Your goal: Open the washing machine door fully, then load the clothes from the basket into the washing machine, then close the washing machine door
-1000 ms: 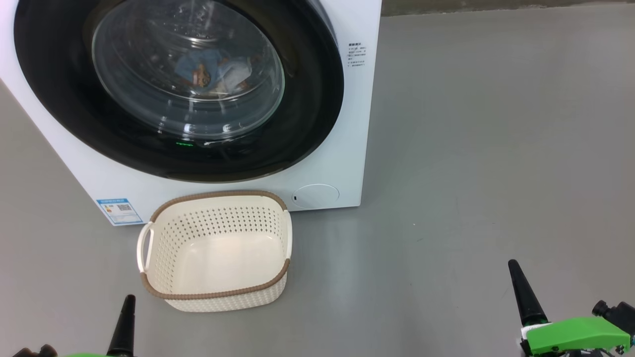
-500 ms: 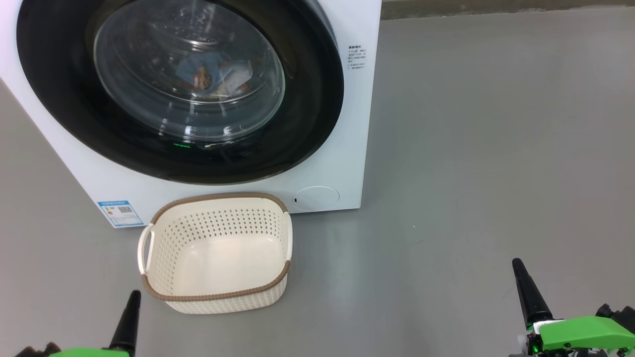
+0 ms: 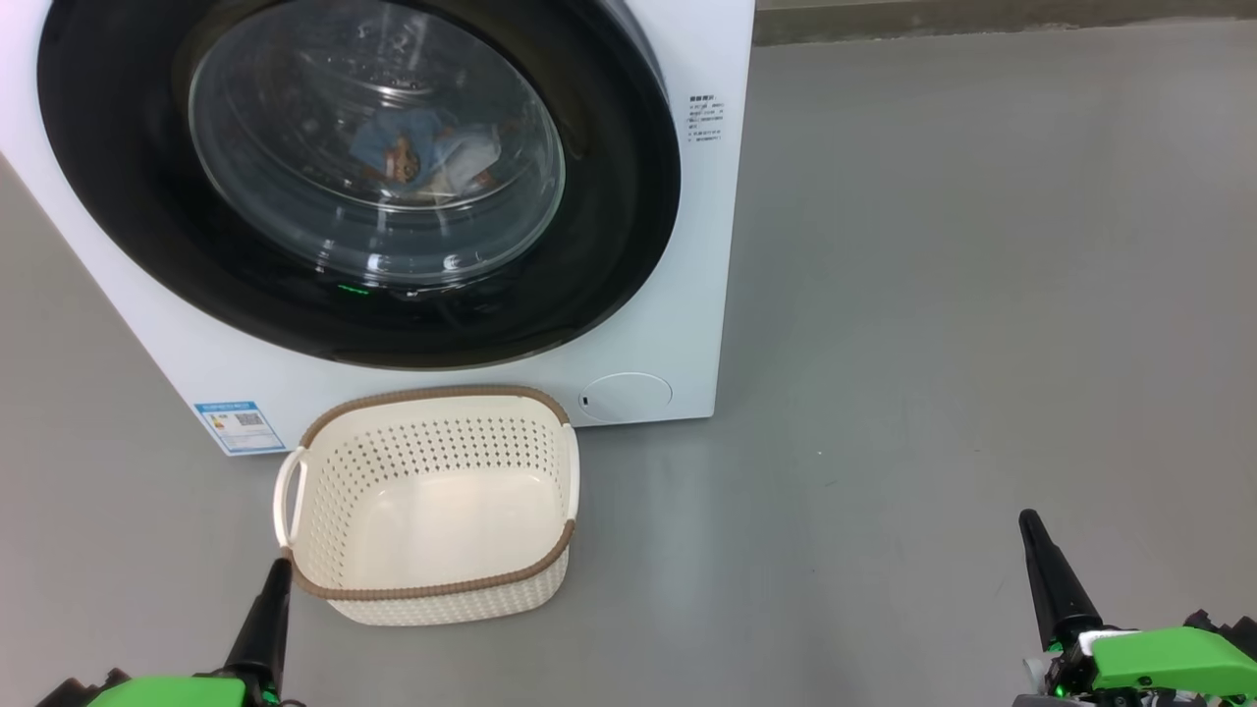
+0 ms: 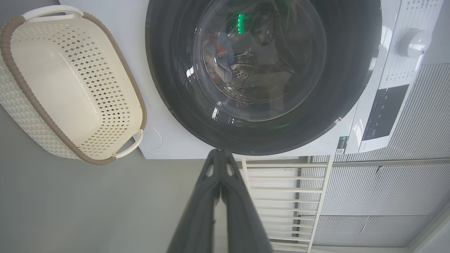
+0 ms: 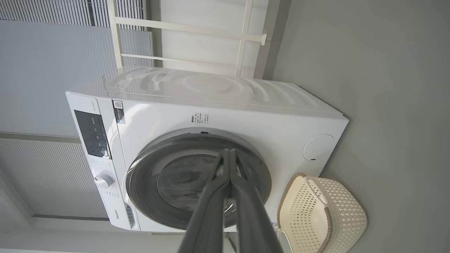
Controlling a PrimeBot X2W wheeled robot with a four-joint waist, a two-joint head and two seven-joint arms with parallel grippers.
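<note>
Washing machine door was shut, clothes inside behind its glass. Basket stood empty on floor just before washing machine. Left gripper, right gripper: jaws closed, holding nothing.

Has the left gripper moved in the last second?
Yes. In the head view the left gripper has crept up and rightward toward the basket; its tip now overlaps its near left corner.

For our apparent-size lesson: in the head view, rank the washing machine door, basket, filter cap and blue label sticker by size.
1. washing machine door
2. basket
3. filter cap and blue label sticker: look alike, not ranked.
</note>
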